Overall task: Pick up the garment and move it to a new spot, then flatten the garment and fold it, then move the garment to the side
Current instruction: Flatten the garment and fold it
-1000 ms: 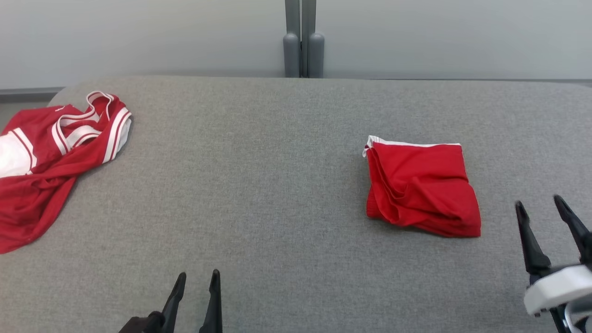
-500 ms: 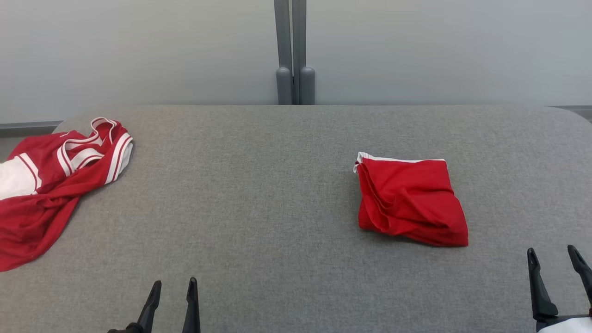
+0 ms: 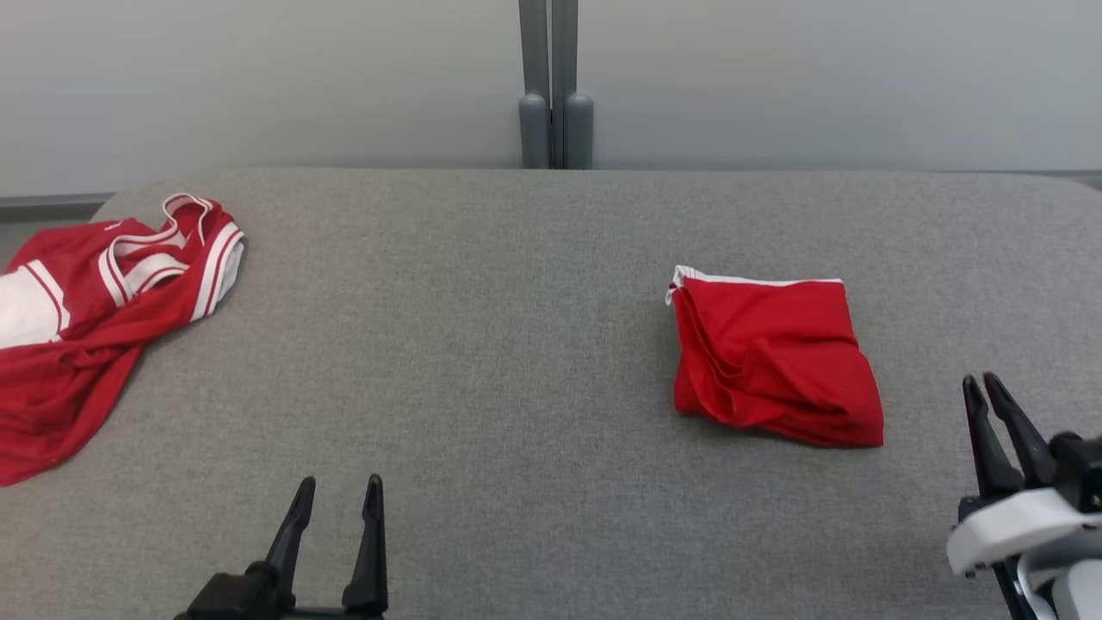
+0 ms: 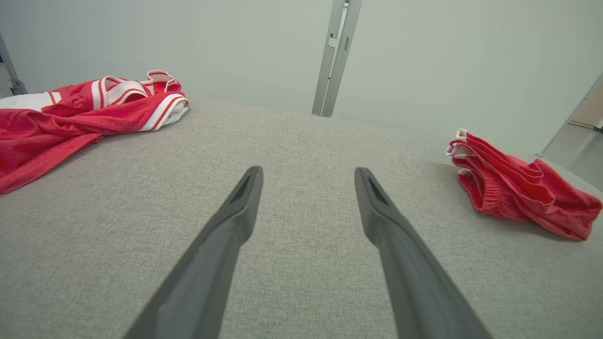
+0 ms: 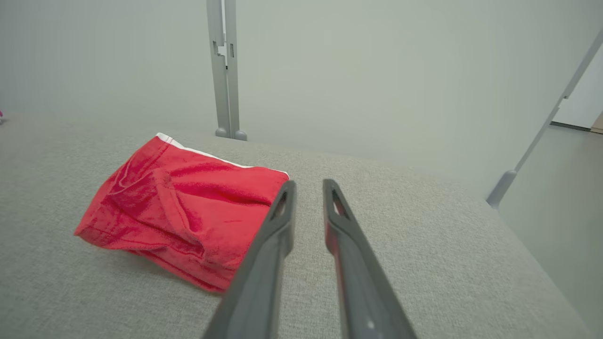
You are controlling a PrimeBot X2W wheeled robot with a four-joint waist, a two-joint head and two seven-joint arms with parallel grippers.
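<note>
A red garment, folded into a thick square with a white edge at its far side, lies on the right half of the grey table. It also shows in the left wrist view and the right wrist view. A crumpled red jersey with white stripes lies at the table's far left. My right gripper hovers right of the folded garment. Its fingers stand a narrow gap apart with nothing between them. My left gripper is wide open and empty over the near middle.
A grey post rises behind the table's far edge against a pale wall. The table's right edge drops off to the floor, where a slanted grey leg stands. The jersey hangs partly over the left edge.
My right gripper's fingers have drawn together from wide apart to a narrow gap. The head view has tilted up and back down. Neither garment has moved on the table.
</note>
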